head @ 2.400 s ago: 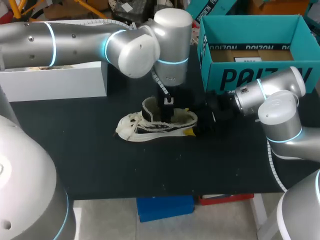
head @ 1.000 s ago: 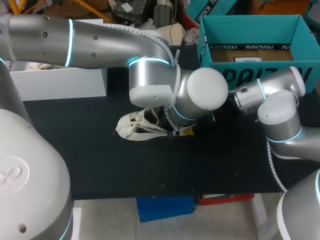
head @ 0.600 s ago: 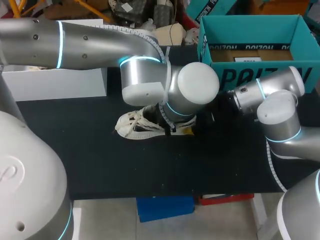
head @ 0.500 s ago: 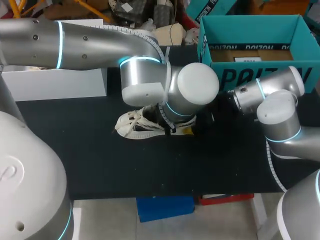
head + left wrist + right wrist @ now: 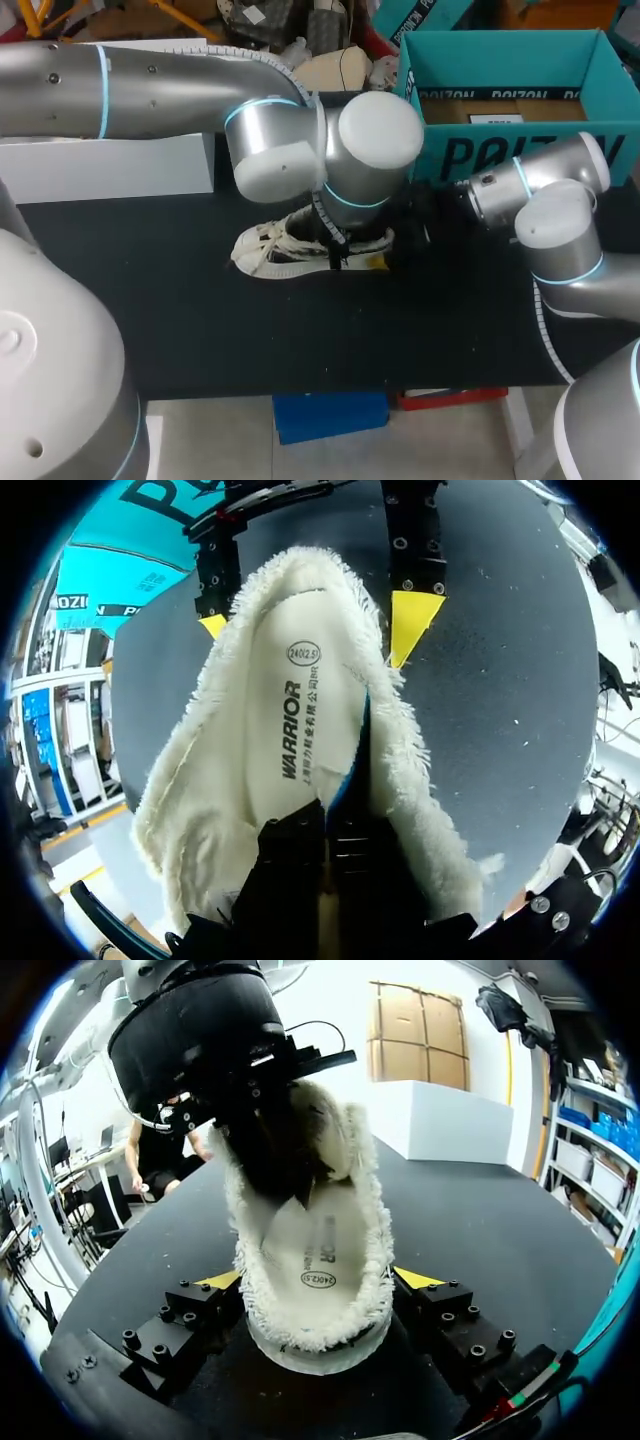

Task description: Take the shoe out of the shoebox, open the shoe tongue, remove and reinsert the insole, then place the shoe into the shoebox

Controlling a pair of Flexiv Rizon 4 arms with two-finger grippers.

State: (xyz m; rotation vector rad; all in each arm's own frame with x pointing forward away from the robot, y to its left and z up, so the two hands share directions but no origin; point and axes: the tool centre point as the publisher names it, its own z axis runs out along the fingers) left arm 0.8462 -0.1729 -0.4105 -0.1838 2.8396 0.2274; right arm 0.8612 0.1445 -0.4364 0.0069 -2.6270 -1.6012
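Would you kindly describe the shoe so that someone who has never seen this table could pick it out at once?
Start from the teal shoebox at the far right of the black table and look to the table's middle. There the shoe lies under the left arm, its heel held by the right gripper; it is the only cream, fleece-lined thing, with white laces.

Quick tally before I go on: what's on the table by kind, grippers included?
shoe: 1
insole: 1
teal shoebox: 1
white box: 1
grippers: 2, the left gripper and the right gripper
Total: 6
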